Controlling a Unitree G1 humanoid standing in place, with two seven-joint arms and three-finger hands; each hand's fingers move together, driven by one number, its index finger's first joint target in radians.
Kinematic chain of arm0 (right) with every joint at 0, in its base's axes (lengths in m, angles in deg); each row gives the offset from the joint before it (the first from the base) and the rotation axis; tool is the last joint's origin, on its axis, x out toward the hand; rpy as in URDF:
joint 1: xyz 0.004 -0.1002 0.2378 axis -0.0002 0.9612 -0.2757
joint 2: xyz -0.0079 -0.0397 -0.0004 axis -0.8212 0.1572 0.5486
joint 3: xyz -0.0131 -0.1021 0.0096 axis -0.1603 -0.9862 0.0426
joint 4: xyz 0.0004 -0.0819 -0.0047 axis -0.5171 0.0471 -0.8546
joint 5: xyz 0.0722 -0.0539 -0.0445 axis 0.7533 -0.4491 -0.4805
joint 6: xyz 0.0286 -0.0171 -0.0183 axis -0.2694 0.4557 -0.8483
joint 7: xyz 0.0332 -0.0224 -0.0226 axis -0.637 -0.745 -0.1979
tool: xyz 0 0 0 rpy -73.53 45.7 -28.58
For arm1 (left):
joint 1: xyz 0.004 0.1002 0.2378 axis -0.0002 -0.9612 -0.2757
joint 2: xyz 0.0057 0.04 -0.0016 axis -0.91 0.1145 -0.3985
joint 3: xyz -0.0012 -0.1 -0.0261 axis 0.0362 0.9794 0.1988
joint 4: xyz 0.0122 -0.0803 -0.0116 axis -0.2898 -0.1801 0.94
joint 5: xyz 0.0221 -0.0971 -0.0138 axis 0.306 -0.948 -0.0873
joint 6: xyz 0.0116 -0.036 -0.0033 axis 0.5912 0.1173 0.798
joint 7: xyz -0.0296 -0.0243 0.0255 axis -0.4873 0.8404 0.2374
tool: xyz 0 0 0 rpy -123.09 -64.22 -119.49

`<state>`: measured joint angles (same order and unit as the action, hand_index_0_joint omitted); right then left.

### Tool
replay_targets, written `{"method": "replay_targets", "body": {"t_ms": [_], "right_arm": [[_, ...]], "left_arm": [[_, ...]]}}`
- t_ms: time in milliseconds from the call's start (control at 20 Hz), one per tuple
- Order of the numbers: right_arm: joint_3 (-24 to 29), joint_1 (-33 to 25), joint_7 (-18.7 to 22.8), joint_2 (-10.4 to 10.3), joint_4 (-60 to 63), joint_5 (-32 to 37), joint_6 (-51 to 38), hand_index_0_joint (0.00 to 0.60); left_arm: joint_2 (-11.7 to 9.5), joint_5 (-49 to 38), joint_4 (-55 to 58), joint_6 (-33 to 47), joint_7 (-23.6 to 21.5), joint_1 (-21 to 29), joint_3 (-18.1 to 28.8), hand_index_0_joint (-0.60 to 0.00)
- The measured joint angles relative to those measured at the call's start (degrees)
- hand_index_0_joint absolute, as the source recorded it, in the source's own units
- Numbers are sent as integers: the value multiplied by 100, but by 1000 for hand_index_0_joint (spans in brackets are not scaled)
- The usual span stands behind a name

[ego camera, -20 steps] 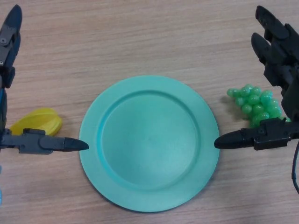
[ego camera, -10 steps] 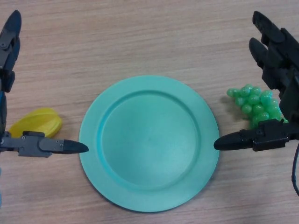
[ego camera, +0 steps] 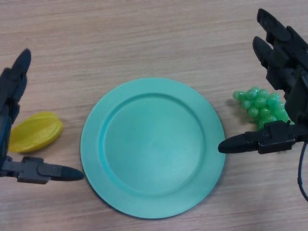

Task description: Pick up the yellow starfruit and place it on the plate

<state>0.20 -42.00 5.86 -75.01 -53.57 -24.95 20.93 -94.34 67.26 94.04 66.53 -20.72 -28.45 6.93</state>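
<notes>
The robot's left hand (ego camera: 14, 130) is spread open and empty around the yellow starfruit (ego camera: 36, 132), which lies on the wooden table (ego camera: 144, 38) just left of the teal plate (ego camera: 153, 147). A good grasp would likely close fingers and thumb across the fruit's narrow middle. The right hand (ego camera: 284, 96) hangs open beside green grapes (ego camera: 262, 107).

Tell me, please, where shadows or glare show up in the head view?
In the head view, lighting is soft and even: the plate casts a thin dark shadow along its lower rim on the table, the grapes carry small bright highlights, and the starfruit shows no harsh glare.
</notes>
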Motion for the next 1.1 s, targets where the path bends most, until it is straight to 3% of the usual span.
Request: {"method": "replay_targets", "body": {"t_ms": [150, 350, 400, 800, 850, 1000, 1050, 1100], "right_arm": [[11, 22, 8, -3, 46, 1, 0, 0], [59, 39, 40, 0, 41, 285, 0, 0], [67, 38, 52, 1, -8, 350, 0, 0], [227, 110, 126, 13, -281, 494, 139, 0], [227, 109, 131, 15, -282, 493, 140, 0], [228, 108, 156, 21, -288, 493, 140, 0], [228, 109, 156, 21, -288, 493, 140, 0], [228, 109, 156, 21, -291, 493, 141, 0]], "left_arm": [[-161, 670, -512, 544, 82, 151, 201, 0], [-292, 1215, -1175, 608, 46, 390, 148, 0], [-426, 1553, -1340, 579, 46, 501, 46, 0], [-529, 2492, -2000, 566, -449, 787, -367, 0], [-576, 2729, -2044, 632, -516, 787, -369, -50], [-619, 2873, -2076, 711, -572, 764, -368, -450], [-618, 2868, -2076, 710, -587, 765, -368, -550], [-607, 2781, -2076, 710, -723, 749, -368, -600]]}}
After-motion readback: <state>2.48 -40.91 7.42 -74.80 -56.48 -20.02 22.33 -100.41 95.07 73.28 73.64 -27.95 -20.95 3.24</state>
